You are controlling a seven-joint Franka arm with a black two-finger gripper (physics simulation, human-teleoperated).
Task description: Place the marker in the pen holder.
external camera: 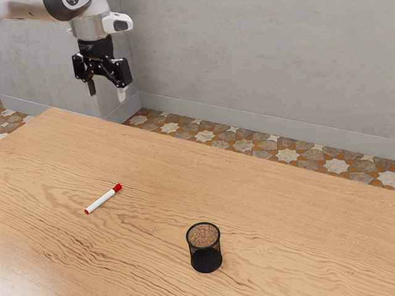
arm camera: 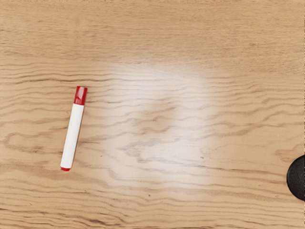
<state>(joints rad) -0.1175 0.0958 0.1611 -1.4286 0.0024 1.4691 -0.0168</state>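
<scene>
My gripper (external camera: pixel 107 92) hangs high above the table's far edge at the exterior view's upper left, its two fingers spread wide with nothing between them. The marker (external camera: pixel 103 199), white with a red cap and red end, lies flat on the wood; in the wrist view the same marker (arm camera: pixel 73 129) lies below my hand. Standing upright on the table is the black mesh pen holder (external camera: pixel 204 248), toward the exterior view's right of the marker. Part of the pen holder (arm camera: pixel 298 178) appears at the wrist view's edge.
The wooden table (external camera: pixel 278 216) extends around both objects, with bare wood between the marker and the pen holder. Behind it are a patterned tile floor (external camera: pixel 242 145) and a grey wall (external camera: pixel 265 61).
</scene>
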